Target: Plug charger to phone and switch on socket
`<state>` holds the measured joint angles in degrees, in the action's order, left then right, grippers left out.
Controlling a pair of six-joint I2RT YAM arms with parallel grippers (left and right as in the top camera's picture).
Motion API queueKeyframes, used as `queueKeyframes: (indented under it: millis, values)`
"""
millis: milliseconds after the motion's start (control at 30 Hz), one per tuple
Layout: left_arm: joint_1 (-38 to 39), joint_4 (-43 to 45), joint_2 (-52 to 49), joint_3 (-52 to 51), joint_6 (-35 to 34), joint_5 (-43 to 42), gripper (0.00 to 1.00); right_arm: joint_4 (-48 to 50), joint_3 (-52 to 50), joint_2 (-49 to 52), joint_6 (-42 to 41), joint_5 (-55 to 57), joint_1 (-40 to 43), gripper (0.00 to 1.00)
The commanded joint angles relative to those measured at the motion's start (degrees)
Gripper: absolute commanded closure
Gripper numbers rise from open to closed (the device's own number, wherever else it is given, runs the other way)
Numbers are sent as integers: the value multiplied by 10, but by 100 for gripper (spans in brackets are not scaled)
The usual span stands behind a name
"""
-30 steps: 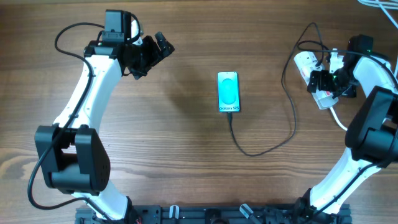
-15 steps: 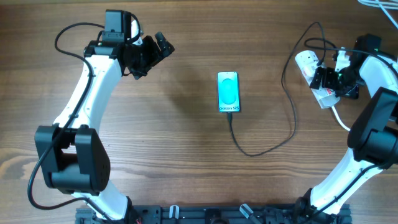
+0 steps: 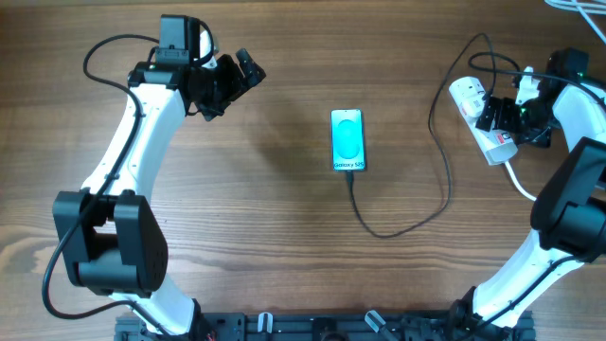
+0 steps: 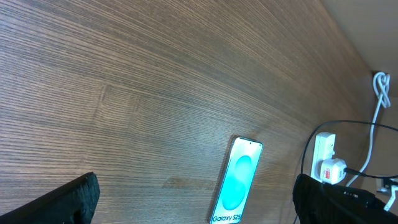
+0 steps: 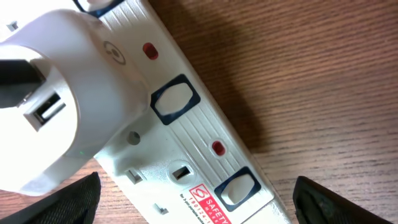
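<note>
Socket (image 5: pixel 186 134) lies just beneath the right claw (image 3: pixel 502 118), whose jaws stand wide apart.

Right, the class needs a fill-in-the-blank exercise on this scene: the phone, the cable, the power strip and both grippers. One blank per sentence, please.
1. The phone lies flat with its lit screen facing ____.
2. The thin cable that reaches the phone is ____ in colour.
3. The right gripper hovers over the white power strip, whose small oval marks are ____.
4. The left gripper is open and holds ____.

Missing words: up; black; red; nothing.
</note>
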<state>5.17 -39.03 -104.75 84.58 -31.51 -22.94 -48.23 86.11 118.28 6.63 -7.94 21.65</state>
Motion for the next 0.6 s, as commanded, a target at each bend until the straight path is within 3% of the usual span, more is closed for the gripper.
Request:
queueKeyframes:
  millis: [0, 367, 467, 567]
  values:
    - [-2, 1, 9, 0, 13, 5, 0, 7, 12, -17, -8, -12, 2, 0]
    - [-2, 1, 9, 0, 13, 5, 0, -2, 9, -15, -11, -9, 2, 0]
    - [-2, 1, 9, 0, 13, 5, 0, -19, 9, -15, -94, 41, 6, 0]
    - [-2, 1, 9, 0, 13, 5, 0, -20, 5, -15, -122, 41, 12, 0]
